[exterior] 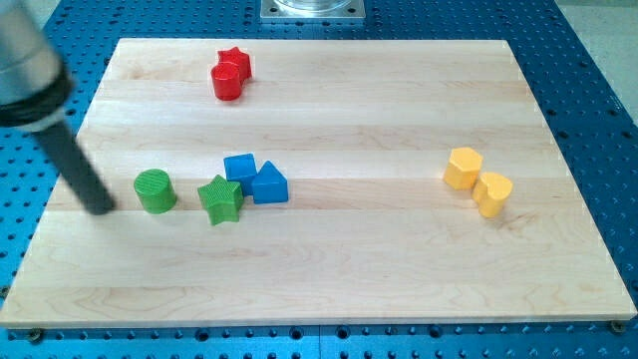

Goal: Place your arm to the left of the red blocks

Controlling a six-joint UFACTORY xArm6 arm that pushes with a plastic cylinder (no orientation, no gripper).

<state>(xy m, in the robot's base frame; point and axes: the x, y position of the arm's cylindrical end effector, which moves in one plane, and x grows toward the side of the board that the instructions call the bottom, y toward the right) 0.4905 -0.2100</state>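
Two red blocks touch near the view's top left: a red cylinder (226,81) and a red star (237,63) just behind it. My tip (102,207) rests on the board at the view's left, well below and to the left of the red blocks. It sits just left of a green cylinder (155,190), a small gap apart.
A green star (220,198), a blue cube (239,169) and a blue triangular block (269,183) cluster right of the green cylinder. Two yellow blocks (463,168) (492,192) lie at the view's right. The wooden board (349,289) sits on a blue perforated table.
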